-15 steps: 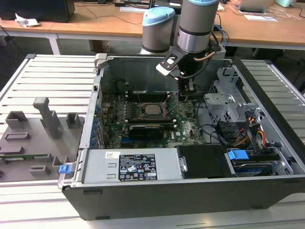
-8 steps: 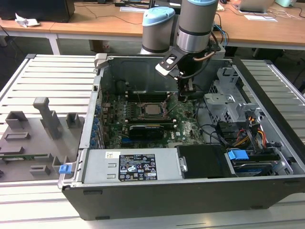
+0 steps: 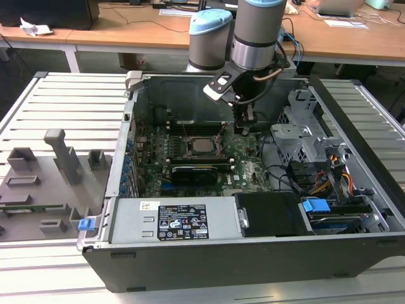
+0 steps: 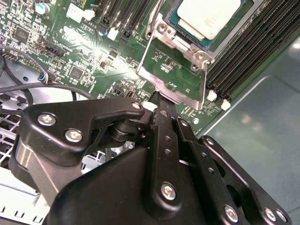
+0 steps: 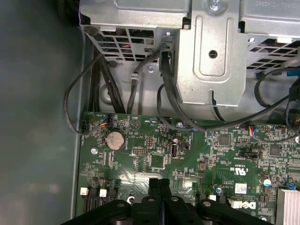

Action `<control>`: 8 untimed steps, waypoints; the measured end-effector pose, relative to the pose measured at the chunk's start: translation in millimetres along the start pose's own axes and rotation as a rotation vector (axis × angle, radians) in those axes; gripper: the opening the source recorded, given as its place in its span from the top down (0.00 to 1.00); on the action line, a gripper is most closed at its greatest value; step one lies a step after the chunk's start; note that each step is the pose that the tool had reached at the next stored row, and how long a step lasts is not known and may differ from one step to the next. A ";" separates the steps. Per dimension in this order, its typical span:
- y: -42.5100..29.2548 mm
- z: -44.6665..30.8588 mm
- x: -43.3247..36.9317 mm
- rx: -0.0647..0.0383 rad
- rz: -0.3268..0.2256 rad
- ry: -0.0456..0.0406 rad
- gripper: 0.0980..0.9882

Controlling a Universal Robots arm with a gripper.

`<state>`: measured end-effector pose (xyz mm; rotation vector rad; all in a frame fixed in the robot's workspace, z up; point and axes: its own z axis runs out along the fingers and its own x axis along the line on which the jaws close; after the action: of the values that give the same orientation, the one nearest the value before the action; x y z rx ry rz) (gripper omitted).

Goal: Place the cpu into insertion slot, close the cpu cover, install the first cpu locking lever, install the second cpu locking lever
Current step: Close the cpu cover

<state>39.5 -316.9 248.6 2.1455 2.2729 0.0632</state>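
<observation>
The cpu (image 3: 204, 145) (image 4: 208, 16), a silvery square chip, lies in the insertion slot (image 3: 191, 149) on the green motherboard (image 3: 243, 166). The cpu cover (image 4: 174, 70), a thin metal frame plate, stands raised and tilted beside the chip, hinged at the socket's edge. My gripper (image 4: 158, 104) (image 3: 244, 128) hangs inside the case on the exterior view's right of the socket. Its black fingers (image 5: 159, 187) are shut together with nothing between them, and their tips sit against the free edge of the raised cover.
A long black expansion card (image 3: 196, 172) lies in front of the socket, with memory slots (image 4: 253, 51) beside it. A metal drive cage (image 3: 304, 126) (image 5: 211, 56) and black cables (image 5: 117, 89) crowd the case's right. The power supply (image 3: 177, 221) spans the front. A grey fixture tray (image 3: 44, 183) stands left.
</observation>
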 end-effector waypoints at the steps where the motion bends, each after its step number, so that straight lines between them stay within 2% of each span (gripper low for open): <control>1: -0.6 0.0 0.0 0.000 0.000 0.0000 0.99; 8: -6.9 0.2 0.4 0.000 0.000 0.0002 0.99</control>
<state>32.6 -316.9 248.1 2.1455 2.2731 0.0635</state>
